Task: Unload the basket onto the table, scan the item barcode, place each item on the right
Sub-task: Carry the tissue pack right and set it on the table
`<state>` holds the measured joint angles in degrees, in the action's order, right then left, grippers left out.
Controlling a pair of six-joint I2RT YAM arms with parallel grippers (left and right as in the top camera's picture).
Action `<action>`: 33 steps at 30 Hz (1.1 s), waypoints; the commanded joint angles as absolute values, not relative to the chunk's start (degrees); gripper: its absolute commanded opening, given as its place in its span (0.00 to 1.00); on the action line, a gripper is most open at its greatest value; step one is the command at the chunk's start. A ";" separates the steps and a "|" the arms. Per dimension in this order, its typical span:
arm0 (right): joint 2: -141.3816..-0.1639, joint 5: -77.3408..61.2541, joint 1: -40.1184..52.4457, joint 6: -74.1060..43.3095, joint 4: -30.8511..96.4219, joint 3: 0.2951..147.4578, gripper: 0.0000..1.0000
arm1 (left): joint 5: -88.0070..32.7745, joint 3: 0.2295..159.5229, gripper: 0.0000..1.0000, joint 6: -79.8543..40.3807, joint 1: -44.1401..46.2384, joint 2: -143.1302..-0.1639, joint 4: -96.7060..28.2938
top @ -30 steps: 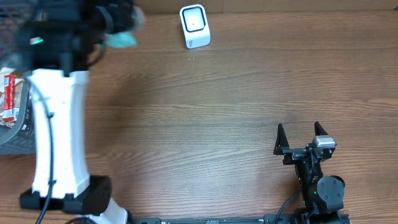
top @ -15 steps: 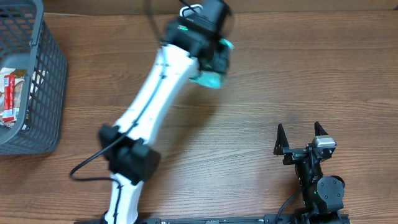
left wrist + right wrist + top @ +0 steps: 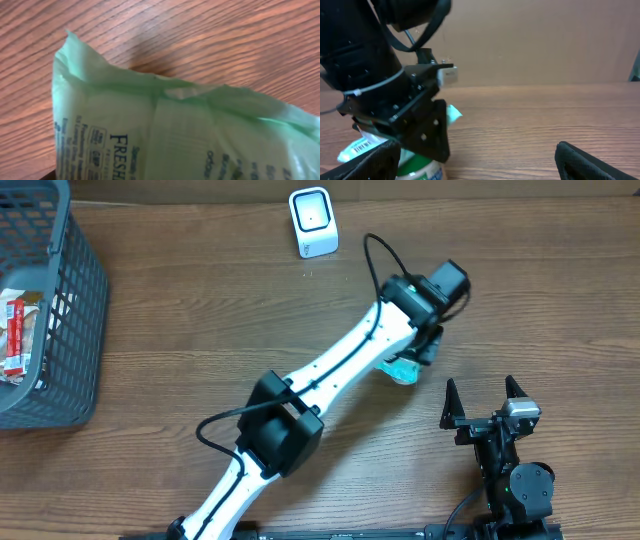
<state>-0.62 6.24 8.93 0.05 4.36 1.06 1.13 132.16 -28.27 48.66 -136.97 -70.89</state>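
**Packet carried past the scanner, now low at the right side of the table**

Within the last second the left gripper (image 3: 416,352) has swung from between the basket (image 3: 72,300) and the scanner, past the scanner (image 3: 313,222), and down towards the table (image 3: 200,310). It is closed partway on the green packet (image 3: 401,370), though its fingers are hidden behind the packet in its own wrist view. The packet now sits well apart from the scanner, so it is either being set down after its pass or must go back. Its barcode (image 3: 362,145) faces the right wrist camera, seemingly turned away from the scanner. The right gripper (image 3: 484,392) rests near the packet with its jaws wide and empty. Another snack pack (image 3: 12,330) lies in the basket. Only bare table lies between packet and scanner.
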 commanded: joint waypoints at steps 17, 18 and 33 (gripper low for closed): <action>-0.16 6.33 8.71 0.45 4.19 0.45 1.00 | 8.21 133.51 0.70 -37.69 55.31 -141.45 -68.99; -0.16 6.33 8.71 0.45 4.19 0.45 1.00 | 7.68 133.51 0.78 -37.71 55.31 -141.45 -69.01; -0.16 6.33 8.71 0.45 4.19 0.45 1.00 | 5.34 136.44 1.00 -34.06 54.70 -136.66 -69.14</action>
